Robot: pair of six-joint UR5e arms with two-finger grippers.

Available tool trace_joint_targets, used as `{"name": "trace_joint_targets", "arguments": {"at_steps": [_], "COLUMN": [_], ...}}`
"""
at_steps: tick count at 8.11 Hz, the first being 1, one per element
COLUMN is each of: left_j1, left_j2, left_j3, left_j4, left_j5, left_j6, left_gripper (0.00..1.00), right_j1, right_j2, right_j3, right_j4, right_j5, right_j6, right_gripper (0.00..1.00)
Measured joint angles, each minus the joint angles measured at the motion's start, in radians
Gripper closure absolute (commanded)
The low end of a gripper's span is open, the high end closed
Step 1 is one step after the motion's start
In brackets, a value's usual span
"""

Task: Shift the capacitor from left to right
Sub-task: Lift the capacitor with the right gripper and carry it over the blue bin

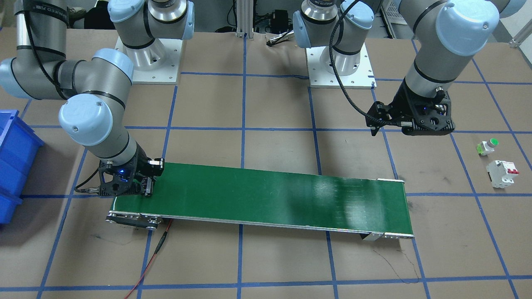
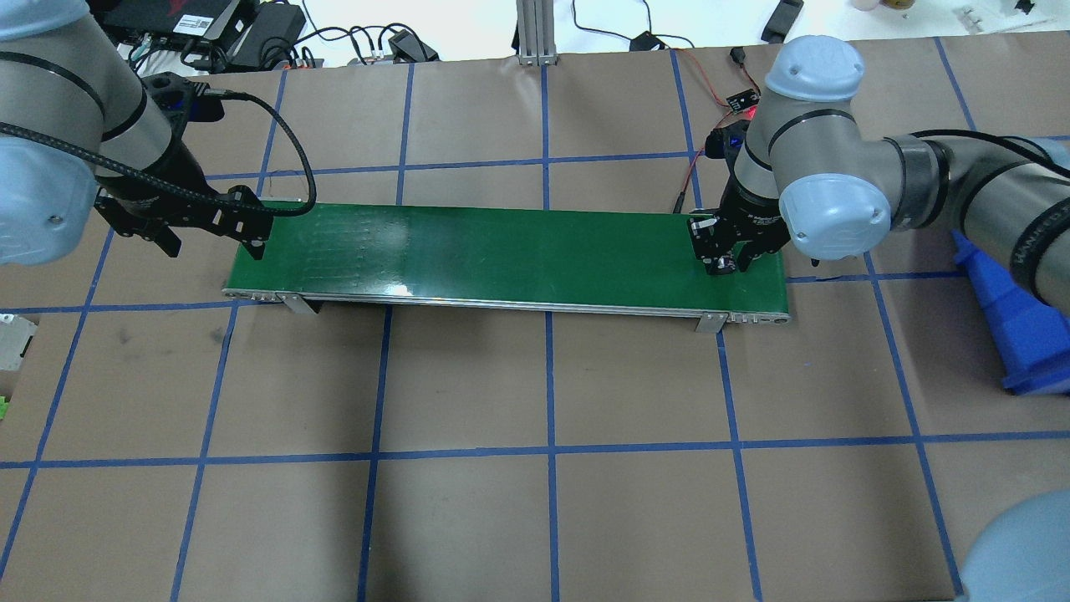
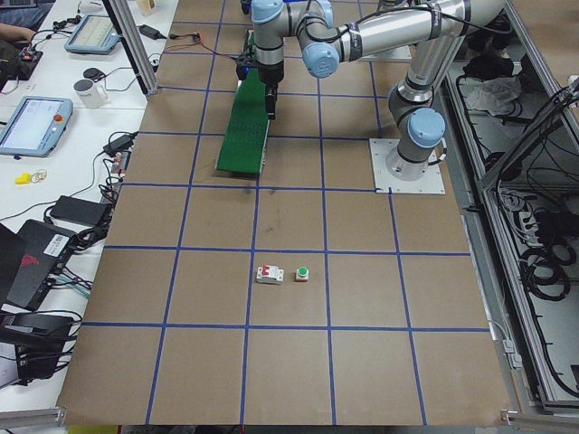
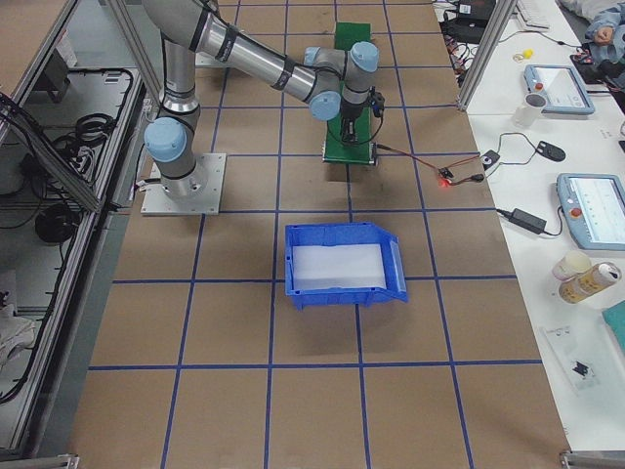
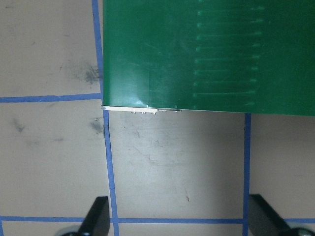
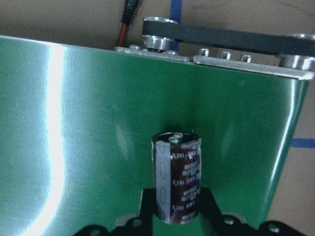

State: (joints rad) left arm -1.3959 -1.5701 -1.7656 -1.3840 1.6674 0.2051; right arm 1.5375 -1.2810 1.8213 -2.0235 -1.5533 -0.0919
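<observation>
1. Table [image 2: 552, 518]: brown top w/ blue tape grid.
2. Arms: left arm [image 1: 436, 54] over the table's left part, off the belt end. Right arm [image 1: 95, 120] reaches down onto the belt's right end.
3. Conveyor [image 1: 270, 195]: long green belt, silver end rollers, lies across table centre. Red/black lead [image 1: 153, 253] runs from its right end across the table.
4. Blue bin [image 4: 337, 296]: on the table's right side, well apart from the conveyor; pale sheet inside.
5. Left gripper [image 5: 179, 219]: fingers wide apart, nothing between them. Hangs above bare table just off the belt's left end corner.
6. Right gripper [image 6: 177, 214]: fingers closed against both sides of the capacitor. Sits over the belt's right end, near the roller.
7. Circuit breaker [image 1: 502, 173]: white, red switches, lying on table far left, well apart from the conveyor.
8. Push button [image 1: 487, 146]: green cap, just beside the breaker, not touching it.
9. Capacitor [image 6: 177, 179]: dark brown cylinder, pale print on sleeve, silvery top end. Held in the right gripper, long axis crosswise to the fingers, above the green belt near its right end. Cannot tell whether it touches the belt.
</observation>
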Motion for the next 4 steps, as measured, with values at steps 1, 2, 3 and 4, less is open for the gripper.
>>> {"name": "trace_joint_targets", "arguments": {"at_steps": [1, 2, 3, 4], "left_j1": [0.000, 0.000, 0.000, 0.000], "left_j2": [0.001, 0.001, 0.002, 0.002], "left_j3": [-0.001, -0.002, -0.003, -0.003], "left_j4": [0.000, 0.000, 0.000, 0.000], "left_j5": [0.000, 0.000, 0.000, 0.000], "left_j6": [0.000, -0.001, -0.001, -0.001], "left_gripper": [0.00, 0.00, 0.00, 0.00], "right_j1": [-0.012, -0.038, -0.076, -0.123], "right_j2": [-0.004, -0.010, -0.021, -0.039], "right_j3": [-0.011, -0.036, -0.080, -0.131], "right_j4": [0.010, 0.034, 0.085, 0.147], "right_j5": [-0.022, -0.045, -0.060, -0.069], "right_j6": [-0.011, -0.030, -0.048, -0.079], "right_gripper": [1.00, 1.00, 1.00, 1.00]}}
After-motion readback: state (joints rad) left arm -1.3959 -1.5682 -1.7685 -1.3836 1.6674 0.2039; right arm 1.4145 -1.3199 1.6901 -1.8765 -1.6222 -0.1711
